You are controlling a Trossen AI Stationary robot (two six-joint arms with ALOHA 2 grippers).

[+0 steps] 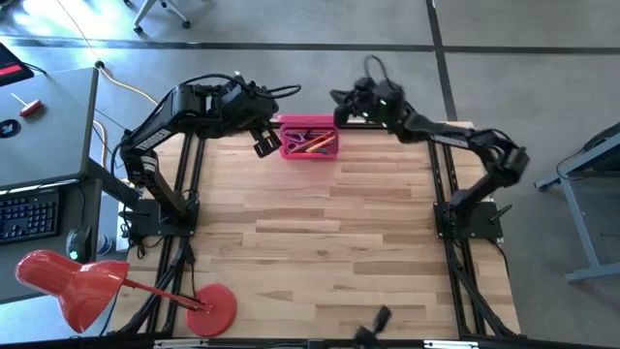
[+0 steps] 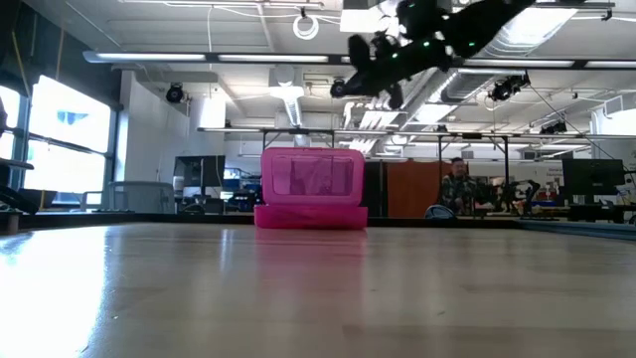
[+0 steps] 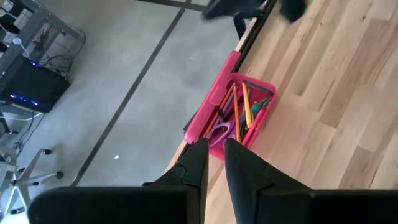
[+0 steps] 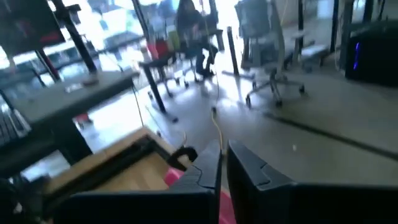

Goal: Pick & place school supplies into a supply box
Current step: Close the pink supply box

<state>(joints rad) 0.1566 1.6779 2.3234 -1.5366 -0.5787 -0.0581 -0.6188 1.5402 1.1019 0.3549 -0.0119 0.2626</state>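
pens (image 3: 236, 109) visible only from above

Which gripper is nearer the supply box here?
Right. The left gripper hangs higher, well above the supply box on its left-arm side; the right gripper is raised past the box's far right corner, off the table edge.

From above you see the supply box (image 1: 309, 142) at the table's (image 1: 329, 223) far edge, pens and pencils (image 1: 312, 142) lying inside. Your left gripper (image 1: 265, 143) hangs high above the box, toward its left; your right gripper (image 1: 341, 98) sits beyond the box's right corner. The red lamp (image 1: 82, 283) stands well apart from the box.
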